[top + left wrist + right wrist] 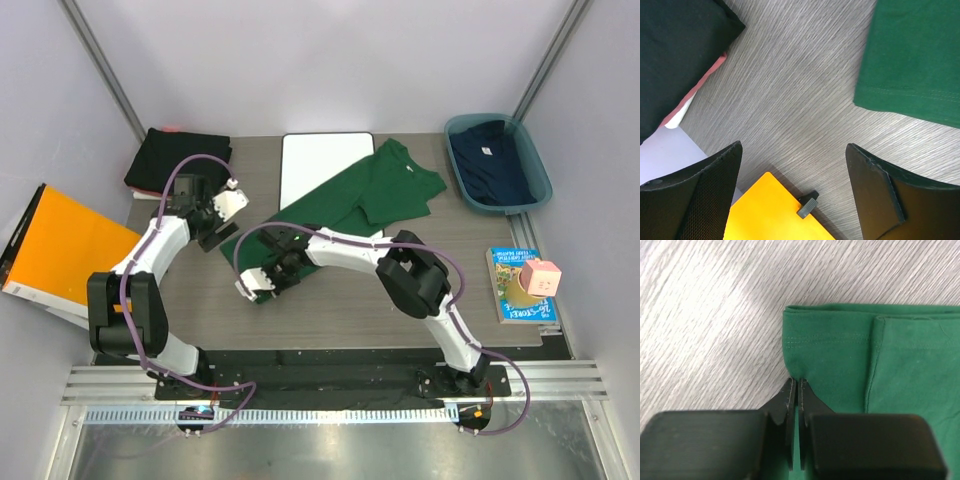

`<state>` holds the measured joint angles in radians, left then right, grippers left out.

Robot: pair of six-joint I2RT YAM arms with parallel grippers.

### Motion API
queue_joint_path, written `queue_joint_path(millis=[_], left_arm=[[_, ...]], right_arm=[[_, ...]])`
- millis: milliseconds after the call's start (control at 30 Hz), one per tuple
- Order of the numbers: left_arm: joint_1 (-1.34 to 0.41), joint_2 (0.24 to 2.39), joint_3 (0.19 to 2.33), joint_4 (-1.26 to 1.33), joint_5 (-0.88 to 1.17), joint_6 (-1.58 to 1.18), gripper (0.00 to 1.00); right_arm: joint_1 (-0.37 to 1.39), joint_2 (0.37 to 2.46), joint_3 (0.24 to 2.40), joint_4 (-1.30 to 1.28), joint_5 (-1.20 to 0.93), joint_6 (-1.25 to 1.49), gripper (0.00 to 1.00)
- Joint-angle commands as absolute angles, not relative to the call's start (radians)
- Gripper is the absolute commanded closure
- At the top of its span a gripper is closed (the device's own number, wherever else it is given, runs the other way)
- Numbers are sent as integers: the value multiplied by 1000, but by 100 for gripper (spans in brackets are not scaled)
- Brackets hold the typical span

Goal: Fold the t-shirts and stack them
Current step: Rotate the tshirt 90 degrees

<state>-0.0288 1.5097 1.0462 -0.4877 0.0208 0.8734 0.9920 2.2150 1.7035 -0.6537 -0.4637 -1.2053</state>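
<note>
The dark green t-shirt [370, 195] lies partly folded across the table's middle, its upper part over the white board. My right gripper [268, 277] is shut on the shirt's near-left corner; in the right wrist view the shut fingertips [795, 381] pinch the hemmed edge of the green cloth [850, 355]. My left gripper [214, 226] is open and empty, left of the shirt; it [794, 147] hovers over bare table, with the green hem [915, 60] at upper right. Black folded t-shirts [178, 160] are stacked at the back left and also show in the left wrist view [675, 50]. The navy t-shirt [492, 165] lies in a bin.
A white board [318, 165] lies at the back middle under the green shirt. The blue-grey bin [538, 190] is back right. An orange folder [65, 245] leans off the left edge, its corner [775, 215] showing between my left fingers. A book [515, 290] with a pink cube [541, 277] sits right.
</note>
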Motion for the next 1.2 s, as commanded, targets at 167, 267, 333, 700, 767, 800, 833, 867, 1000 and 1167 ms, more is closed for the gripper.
queue_joint_path(millis=[167,267,333,700,767,800,833,867,1000,1167], left_arm=[[-20,1493,1066,-492,143,919,16],[-26,1506,1081,-515,196,948,16],[-35,1514,1101,-561,247,992,16],[-136,1517,1143,-811,439,1189,17],[-153,1523,1143,-824,445,1184,17],[-166,1526,1143,-825,448,1184,17],[-172,1528,1140,-825,448,1186,16],[-176,1532,1138,-819,445,1183,16],[-179,1546,1149,-796,434,1170,16],[-179,1575,1206,-811,431,1164,16]], right_arm=[[925,1976,1422,-819,-511,-1104,99],[922,1838,1293,-859,-528,-1098,99],[920,1745,1202,-874,-558,-1045,99],[957,1415,859,-1057,-696,-1035,99],[959,1387,847,-1078,-664,-1052,71],[956,1381,854,-1084,-648,-1051,60],[950,1376,865,-1081,-628,-1055,54],[927,1373,883,-1081,-588,-1069,53],[798,1452,1091,-912,-536,-914,47],[623,1606,1264,-547,-306,-632,69]])
